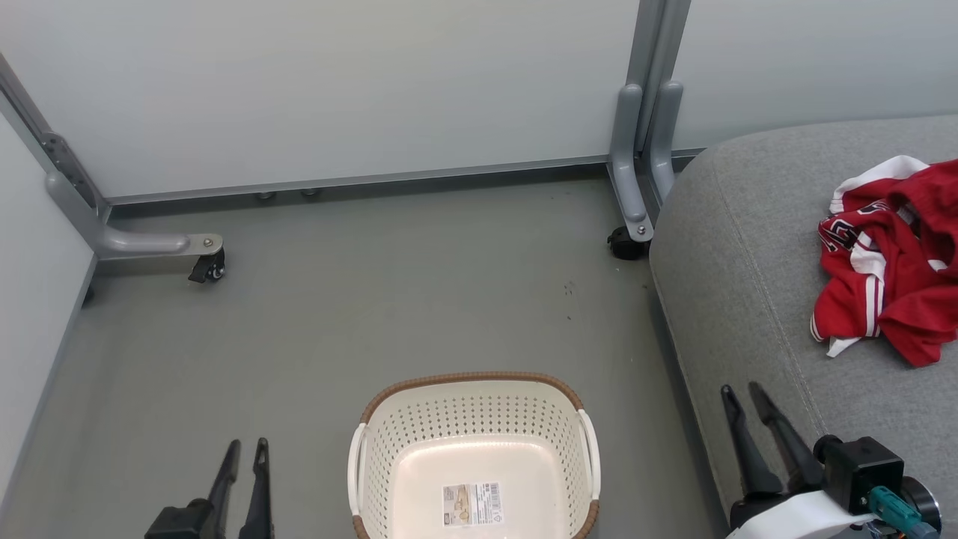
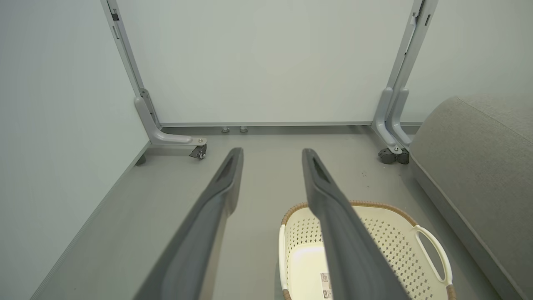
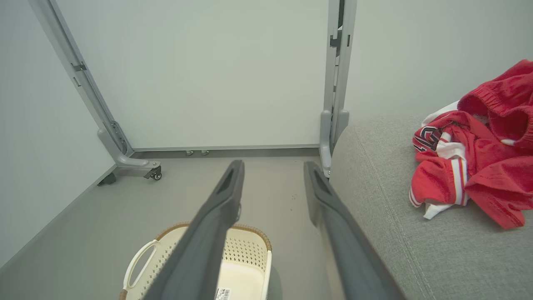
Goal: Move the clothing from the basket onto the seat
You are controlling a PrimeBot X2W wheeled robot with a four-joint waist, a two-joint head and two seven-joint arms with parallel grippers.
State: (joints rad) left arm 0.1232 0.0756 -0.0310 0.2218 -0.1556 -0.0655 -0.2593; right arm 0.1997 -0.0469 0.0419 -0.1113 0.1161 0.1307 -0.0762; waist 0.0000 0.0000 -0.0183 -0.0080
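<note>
Clothing (image 1: 891, 262) is seen heaped on the seat (image 1: 748, 299), forward and to the right of the right gripper (image 1: 739, 389), and well apart from it. The red heap is crumpled, with white stripe trim and dark lettering showing. No clear long axis can be made out, since its far side is cut off at the edge of the head view. The right arm is judged the nearer one by far. The left gripper (image 1: 248, 445) is held over the floor (image 1: 374, 299) on the other side of the basket (image 1: 464, 419).

Both pairs of jaws are parted with nothing between them, as is shown plainly in each wrist view. The basket is placed on the floor between the two grippers, just beside the seat's front edge. Nothing but a barcode sticker (image 1: 471, 503) is seen inside it, so the move is judged not yet done and a reach for the clothing seems called for.

The seat is covered in grey fabric with a stitched seam. The space is closed in by pale panels (image 1: 337, 90) carried on grey metal legs with casters (image 1: 209, 269).
</note>
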